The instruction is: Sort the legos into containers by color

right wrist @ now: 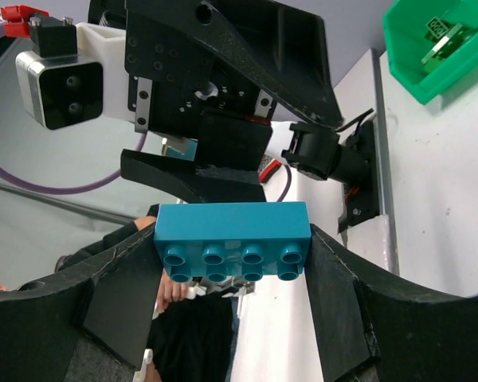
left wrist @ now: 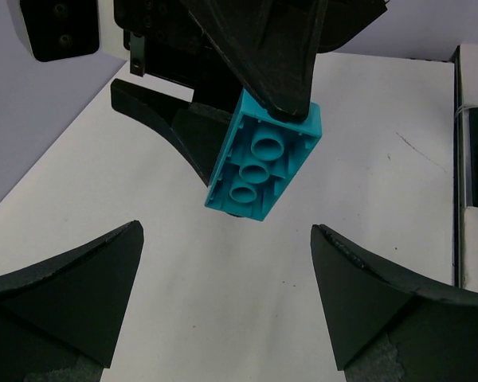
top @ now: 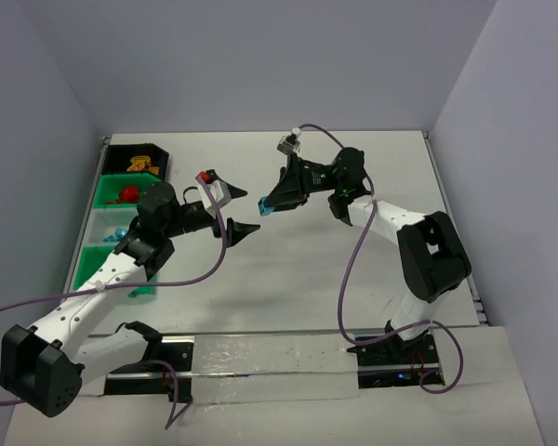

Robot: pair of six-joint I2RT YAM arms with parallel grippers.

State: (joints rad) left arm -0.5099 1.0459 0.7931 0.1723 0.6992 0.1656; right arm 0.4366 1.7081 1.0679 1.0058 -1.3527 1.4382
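- Pale lavender walls enclose a white table [top: 353, 288]; both arms reach in from its near edge and meet above the middle, clear of the surface.
- Right gripper [top: 272, 203]: pinching a teal brick [top: 266, 207] by its short ends. The right wrist view shows the brick [right wrist: 233, 231] studs-down between the two fingers [right wrist: 119, 310], its long sides left exposed.
- Left gripper [top: 248, 229]: spread wide, holding nothing. From its own camera the brick [left wrist: 263, 155] hangs just ahead of the gap and above it, not yet between the fingers [left wrist: 72, 278].
- Judgement: the tip-to-tip pose reads as a handover. The bins sit along the left edge, on the left arm's side, so passing the brick across would explain why it is held out in mid-air.
- Bins: a black bin [top: 130, 150] holds orange pieces [top: 139, 165]; the green bin [top: 105, 195] beside it holds red pieces [top: 126, 194]. Small teal pieces [top: 117, 237] show further down the row; the left arm hides part of that bin.
- Next move calls for the left fingers to straddle the long sides before the right ones let go.
- Risk: a release ahead of a firm grip would drop the brick onto the table.
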